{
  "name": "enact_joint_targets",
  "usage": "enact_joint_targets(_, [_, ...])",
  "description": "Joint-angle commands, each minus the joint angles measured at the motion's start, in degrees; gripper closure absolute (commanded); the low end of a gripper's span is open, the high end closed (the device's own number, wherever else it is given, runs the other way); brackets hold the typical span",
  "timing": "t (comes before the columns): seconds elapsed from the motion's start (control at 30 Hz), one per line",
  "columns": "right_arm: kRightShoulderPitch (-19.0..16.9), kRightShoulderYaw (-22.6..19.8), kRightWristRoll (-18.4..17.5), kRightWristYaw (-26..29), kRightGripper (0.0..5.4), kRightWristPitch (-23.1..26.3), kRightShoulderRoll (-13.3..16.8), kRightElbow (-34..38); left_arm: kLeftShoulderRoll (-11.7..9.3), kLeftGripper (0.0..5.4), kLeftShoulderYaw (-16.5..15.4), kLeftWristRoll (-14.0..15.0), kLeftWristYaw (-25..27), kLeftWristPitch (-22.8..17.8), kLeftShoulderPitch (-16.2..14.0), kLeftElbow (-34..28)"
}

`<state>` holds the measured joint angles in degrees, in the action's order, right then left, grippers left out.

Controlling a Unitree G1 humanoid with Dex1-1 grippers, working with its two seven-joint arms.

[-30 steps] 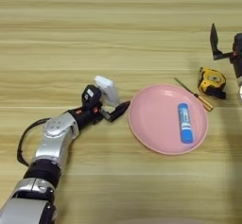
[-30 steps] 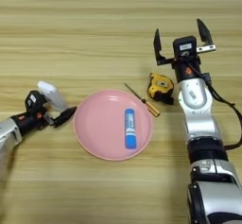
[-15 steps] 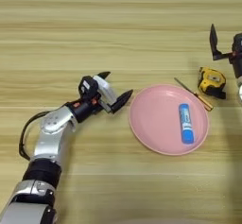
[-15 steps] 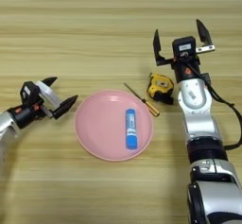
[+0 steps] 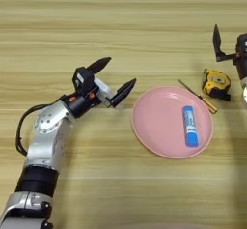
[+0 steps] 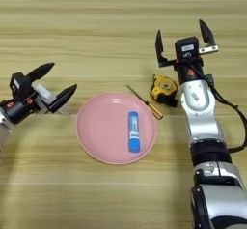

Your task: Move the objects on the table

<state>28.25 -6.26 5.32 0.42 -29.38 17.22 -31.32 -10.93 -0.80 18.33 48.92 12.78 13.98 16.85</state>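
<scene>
Left gripper (image 5: pixel 112 76) has spread its fingers around the white remote (image 5: pixel 102 87); right gripper (image 6: pixel 185 38) stays spread, parked.

Tube (image 5: pixel 190 125) on plate (image 5: pixel 154 131); screwdriver (image 5: pixel 198 96), tape measure (image 5: pixel 216 84) right

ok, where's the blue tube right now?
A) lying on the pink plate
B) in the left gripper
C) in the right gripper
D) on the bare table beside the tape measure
A: the blue tube lies flat on the pink plate, right of its middle, apart from the left gripper and the right gripper, both open.
</scene>
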Motion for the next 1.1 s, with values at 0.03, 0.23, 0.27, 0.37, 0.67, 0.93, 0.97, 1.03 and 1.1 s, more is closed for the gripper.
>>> enact_joint_targets(0.03, [1.3,0.1,-0.1,-0.2,0.00,-0.5,0.0,-0.3,-0.9,0.03,0.3,0.1,-0.1,-0.8,-0.4,-1.5])
enact_joint_targets(0.23, [1.5,0.2,0.0,-0.2,0.00,-0.5,-0.1,-0.4,-1.2,0.03,0.3,0.5,-0.1,-1.4,-0.7,-3.8])
enact_joint_targets(0.27, [1.5,0.2,0.0,-0.2,0.00,-0.5,-0.1,-0.4,-1.2,0.03,0.3,0.6,-0.1,-1.5,-0.8,-4.3])
enact_joint_targets(0.37, [1.6,0.2,0.0,-0.3,0.00,-0.5,-0.1,-0.5,-1.4,0.03,0.2,0.9,-0.3,-2.0,-1.0,-5.5])
enact_joint_targets(0.67, [1.7,0.3,0.1,-0.4,0.00,-0.6,-0.2,-0.8,-1.6,0.03,0.1,1.3,-0.5,-2.2,-1.3,-6.8])
enact_joint_targets(0.93, [1.5,0.3,0.1,-0.4,0.00,-0.6,-0.2,-0.6,-1.8,0.03,0.1,1.4,-0.6,-2.0,-1.5,-7.2])
enact_joint_targets(0.97, [1.5,0.3,0.1,-0.4,0.00,-0.6,-0.2,-0.7,-1.9,0.03,0.1,1.4,-0.6,-2.0,-1.5,-7.2])
enact_joint_targets(1.03, [1.5,0.3,0.1,-0.5,0.00,-0.6,-0.2,-0.7,-2.0,0.03,0.0,1.5,-0.7,-1.9,-1.5,-7.2])
enact_joint_targets(1.1, [1.5,0.3,0.1,-0.5,0.00,-0.6,-0.3,-0.7,-2.1,0.03,0.0,1.6,-0.6,-1.9,-1.5,-7.4])
